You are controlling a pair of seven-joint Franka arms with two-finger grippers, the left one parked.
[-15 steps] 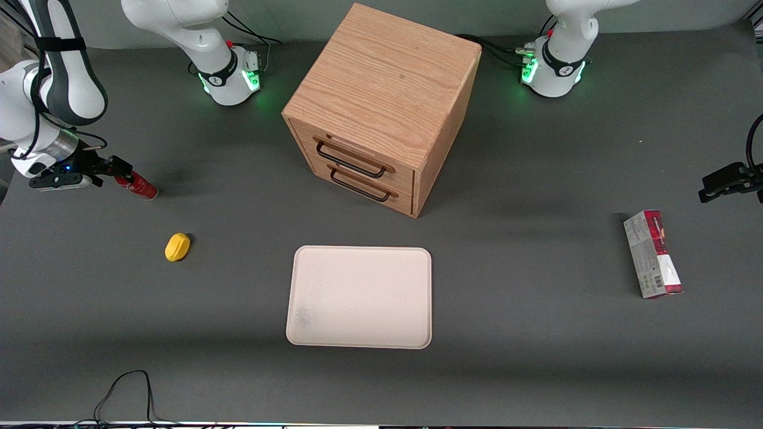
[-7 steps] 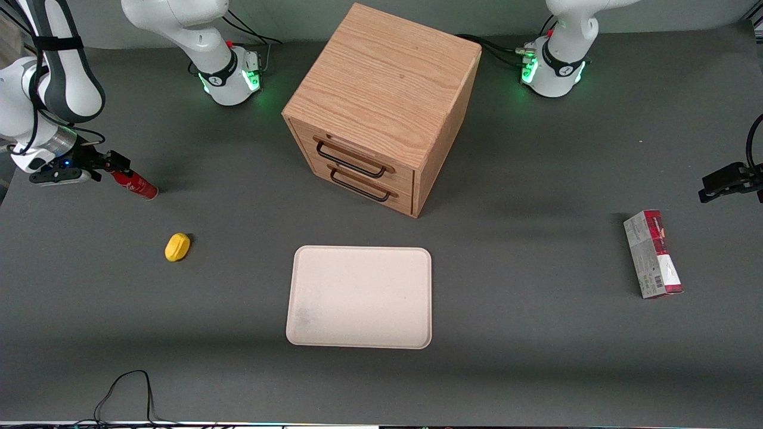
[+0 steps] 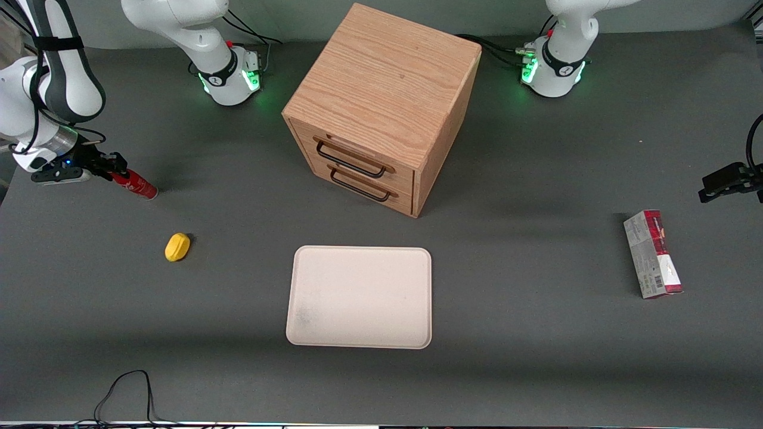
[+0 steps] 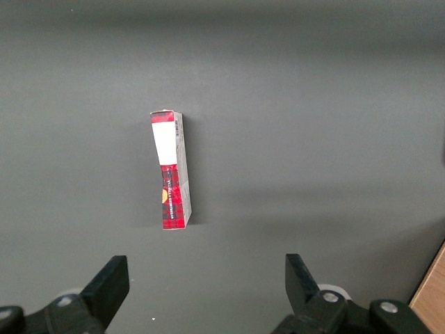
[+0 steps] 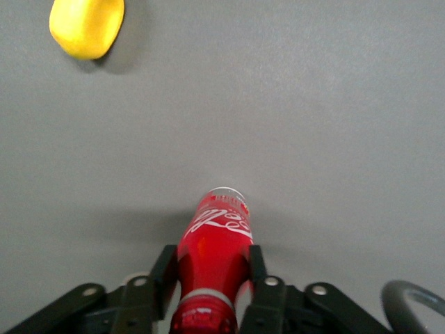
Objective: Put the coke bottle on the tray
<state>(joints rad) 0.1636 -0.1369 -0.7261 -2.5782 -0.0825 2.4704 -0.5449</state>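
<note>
The coke bottle (image 3: 137, 186), small, slim and red, stands upright with its base on the grey table at the working arm's end, cap toward the wrist. My right gripper (image 3: 114, 168) is at its neck. In the right wrist view the two black fingers are on both sides of the bottle (image 5: 215, 240) just below the cap, and the gripper (image 5: 210, 275) is closing on it. The pale cream-pink tray (image 3: 359, 297) lies flat near the table's middle, nearer the front camera than the bottle, and holds nothing.
A yellow lump (image 3: 177, 246) lies on the table between bottle and tray; it also shows in the right wrist view (image 5: 87, 26). A wooden two-drawer cabinet (image 3: 381, 107) stands above the tray. A red-and-grey carton (image 3: 653, 253) lies toward the parked arm's end.
My gripper has moved down slightly and begun closing on the bottle. The bottle's base has stayed at the same spot on the table.
</note>
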